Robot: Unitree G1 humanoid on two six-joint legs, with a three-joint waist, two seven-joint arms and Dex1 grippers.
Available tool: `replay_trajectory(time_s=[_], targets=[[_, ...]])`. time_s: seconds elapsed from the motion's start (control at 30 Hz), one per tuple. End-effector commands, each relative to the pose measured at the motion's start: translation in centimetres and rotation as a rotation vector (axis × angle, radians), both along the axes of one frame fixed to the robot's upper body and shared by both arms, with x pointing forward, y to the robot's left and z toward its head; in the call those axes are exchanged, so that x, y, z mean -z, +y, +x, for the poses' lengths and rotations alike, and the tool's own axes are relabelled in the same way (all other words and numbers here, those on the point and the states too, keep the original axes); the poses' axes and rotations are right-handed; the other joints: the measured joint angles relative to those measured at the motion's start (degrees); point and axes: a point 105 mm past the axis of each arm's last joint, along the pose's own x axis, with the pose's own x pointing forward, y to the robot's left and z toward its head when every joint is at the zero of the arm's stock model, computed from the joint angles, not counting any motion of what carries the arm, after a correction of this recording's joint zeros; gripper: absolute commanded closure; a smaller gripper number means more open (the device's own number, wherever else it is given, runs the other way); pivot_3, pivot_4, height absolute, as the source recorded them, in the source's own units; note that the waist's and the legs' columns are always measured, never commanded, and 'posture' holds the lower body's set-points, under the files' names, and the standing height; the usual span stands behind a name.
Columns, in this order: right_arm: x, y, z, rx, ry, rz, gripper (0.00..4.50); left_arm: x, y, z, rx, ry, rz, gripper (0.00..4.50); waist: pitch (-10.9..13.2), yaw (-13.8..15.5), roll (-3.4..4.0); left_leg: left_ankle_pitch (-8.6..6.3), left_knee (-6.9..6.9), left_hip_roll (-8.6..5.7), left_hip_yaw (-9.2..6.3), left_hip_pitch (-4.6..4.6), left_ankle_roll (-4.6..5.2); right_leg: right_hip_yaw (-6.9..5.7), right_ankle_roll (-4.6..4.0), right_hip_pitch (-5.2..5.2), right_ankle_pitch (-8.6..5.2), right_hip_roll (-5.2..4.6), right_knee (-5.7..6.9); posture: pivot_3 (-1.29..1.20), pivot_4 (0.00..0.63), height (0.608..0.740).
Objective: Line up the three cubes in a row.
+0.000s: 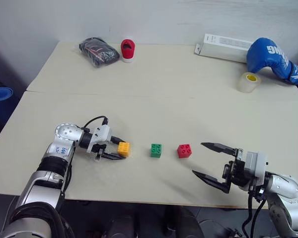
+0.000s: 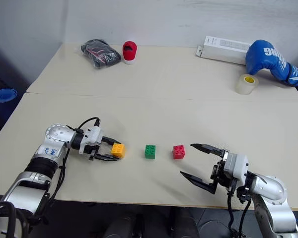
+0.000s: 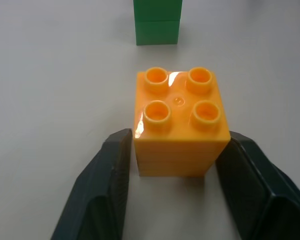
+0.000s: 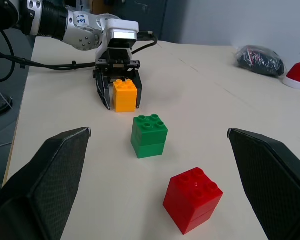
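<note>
Two pale beige tabletops [image 1: 188, 79] sat butted together w/ a seam running left to right, against a plain whitish wall. On the near top, three small glossy plastic bricks w/ round studs stood in a rough left-to-right row, each apart from the next: orange-yellow brick [image 1: 123, 148] at left, green brick [image 1: 156, 150] in the middle, red brick [image 1: 184, 150] at right.

Left gripper [image 1: 113, 149] reached in from the left, arm bent at the elbow, wrist turned so the two black fingers pointed right and a bit down. Its fingers [image 3: 107, 185] flanked the orange-yellow brick, one per side — left wrist view had both pads right at the brick's side faces, but whether they pressed or had just let go, can't tell. The brick rested on the table.

Right gripper [image 1: 207, 159] hung at the near right, roughly level, pointing left toward the red brick and well short of it — fingers spread wide, nothing between them.

Right wrist view showed the row end-on: red nearest, then green, then orange-yellow w/ the left gripper behind it. Head views added the far edge: crumpled black bag [image 1: 99, 51], red cap on white base [image 1: 127, 50], white box [image 1: 223, 47], blue boxing glove [image 1: 274, 59], clear tape roll [image 1: 249, 82].
</note>
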Motion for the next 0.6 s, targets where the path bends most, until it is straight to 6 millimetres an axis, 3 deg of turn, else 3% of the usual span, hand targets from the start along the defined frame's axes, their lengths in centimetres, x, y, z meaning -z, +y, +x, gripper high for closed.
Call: replay_trajectory(time_s=[0.03, 0.1, 0.27, 0.33, 0.47, 0.6], targets=[[-0.9, -0.8, 0.3, -0.016, -0.038, -0.023, 0.0, -1.4, 2.3, -0.1, -0.081, -0.055, -0.022, 0.51, 0.0, -0.3, 0.0, -0.02, 0.0, 0.02, 0.0, 0.0, -0.01, 0.01, 0.0, -0.01, 0.0, 0.0, 0.0, 0.0, 0.15, 0.74], [-1.1, -1.3, 0.5, -0.019, -0.039, -0.042, 0.0, -2.2, 3.6, -0.7, -0.112, -0.078, -0.032, 0.02, 0.0, -0.6, 0.0, -0.04, 0.01, 0.1, 0.0, -0.03, -0.05, 0.02, 0.0, -0.03, 0.0, -0.12, -0.02, 0.0, 0.15, 0.74], [-1.9, -3.8, 0.6, -0.041, -0.034, -0.139, 0.0, -5.4, 7.8, -3.5, -0.3, -0.126, -0.109, 0.02, 0.0, -1.5, 0.03, -0.07, 0.0, 0.07, -0.12, -0.1, -0.01, -0.14, -0.02, -0.02, -0.01, -0.41, -0.08, 0.0, 0.15, 0.74], [-2.8, -5.0, 1.3, -0.076, -0.052, -0.225, 0.0, -5.8, 10.0, -6.0, -0.414, -0.158, -0.073, 0.02, 0.1, -2.2, 0.08, -0.12, 0.0, 0.07, -0.11, -0.07, 0.04, -0.11, -0.02, 0.0, -0.01, -0.45, -0.15, 0.0, 0.15, 0.74], [-3.0, -6.7, 2.7, -0.094, -0.025, -0.312, 0.0, -5.3, 11.2, -8.1, -0.535, -0.135, -0.047, 0.02, 0.1, -1.8, 0.14, -0.15, 0.01, 0.02, -0.19, -0.02, 0.09, -0.16, -0.01, 0.11, -0.01, -0.63, -0.33, 0.0, 0.15, 0.74], [-2.2, -7.1, 3.5, -0.09, -0.018, -0.317, 0.0, -4.4, 12.1, -8.4, -0.624, -0.159, -0.055, 0.02, 0.1, -0.4, 0.18, -0.16, 0.0, 0.0, -0.3, -0.02, 0.02, -0.26, -0.05, 0.1, -0.03, -0.66, -0.35, 0.0, 0.15, 0.74]])
